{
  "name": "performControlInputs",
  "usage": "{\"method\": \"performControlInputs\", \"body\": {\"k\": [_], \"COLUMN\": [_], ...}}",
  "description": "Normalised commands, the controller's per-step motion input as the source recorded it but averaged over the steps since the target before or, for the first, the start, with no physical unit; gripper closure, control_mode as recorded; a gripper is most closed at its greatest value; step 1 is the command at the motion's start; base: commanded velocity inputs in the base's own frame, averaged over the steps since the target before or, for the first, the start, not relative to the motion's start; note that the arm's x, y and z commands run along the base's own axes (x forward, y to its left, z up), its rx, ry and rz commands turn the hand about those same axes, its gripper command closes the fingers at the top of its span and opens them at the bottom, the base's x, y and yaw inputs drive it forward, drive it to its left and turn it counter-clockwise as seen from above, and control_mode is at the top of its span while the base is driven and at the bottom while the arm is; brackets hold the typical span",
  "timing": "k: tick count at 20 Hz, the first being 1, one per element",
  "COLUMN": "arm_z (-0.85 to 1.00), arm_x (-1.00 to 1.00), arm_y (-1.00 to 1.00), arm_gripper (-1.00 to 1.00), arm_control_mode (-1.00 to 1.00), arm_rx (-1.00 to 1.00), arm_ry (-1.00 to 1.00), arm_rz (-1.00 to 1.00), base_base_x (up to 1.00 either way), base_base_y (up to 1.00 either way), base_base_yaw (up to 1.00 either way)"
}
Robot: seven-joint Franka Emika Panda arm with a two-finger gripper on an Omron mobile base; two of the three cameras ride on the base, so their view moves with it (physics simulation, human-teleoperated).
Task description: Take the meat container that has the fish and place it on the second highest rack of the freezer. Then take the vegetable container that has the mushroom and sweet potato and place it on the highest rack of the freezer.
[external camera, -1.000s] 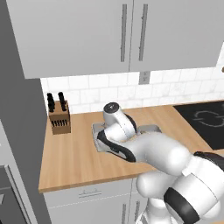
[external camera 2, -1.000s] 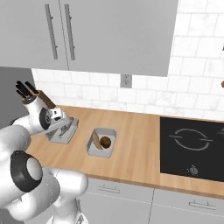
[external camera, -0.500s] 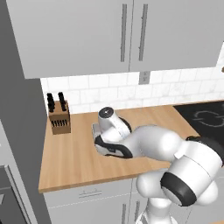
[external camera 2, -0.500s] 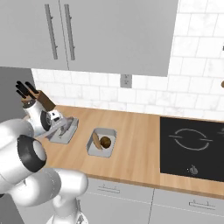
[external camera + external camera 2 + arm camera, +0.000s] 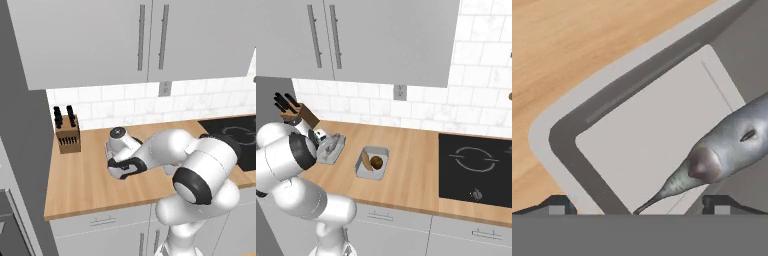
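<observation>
your pincer (image 5: 639,206) hangs low over the meat container (image 5: 612,150) with its jaws spread as wide as they go, and it holds nothing. the two dark tips stand on both sides of the tail of the fish (image 5: 722,150), with one corner of the tray just below them.

the risk here, as i judge it, is the choice of what you close on. if the jaws come together on the fish and not on the tray wall, you lift only the fish, or you push it out over the rim. the wall is low and thin, so a grip near the corner may slip, or tip the tray when it rises.

the meat container sits on the wooden table (image 5: 411,150), near the knife block (image 5: 67,135), and the fish lies flat inside it. just beside it, on the side of the dark cooktop (image 5: 476,167), stands the vegetable container (image 5: 372,162), which holds the sweet potato (image 5: 364,161) and a round brown mushroom (image 5: 376,162).
</observation>
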Motion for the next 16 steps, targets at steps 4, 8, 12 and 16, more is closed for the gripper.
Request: {"method": "performControlInputs", "body": {"k": [4,8,12,16], "arm_z": [-0.07,-0.15,-0.17,-0.06], "arm_x": [0.01,0.01,0.07,0.02], "arm_y": [0.00,0.00,0.00,0.00], "arm_gripper": [-1.00,-1.00,1.00,1.00], "arm_control_mode": [-1.00,-1.00,-1.00,-1.00], "arm_rx": [0.00,0.00,0.00,0.00], "arm_ry": [0.00,0.00,0.00,0.00], "arm_rz": [0.08,0.07,0.07,0.05], "base_base_x": [0.00,0.00,0.00,0.00], "base_base_y": [0.00,0.00,0.00,0.00], "base_base_yaw": [0.00,0.00,0.00,0.00]}}
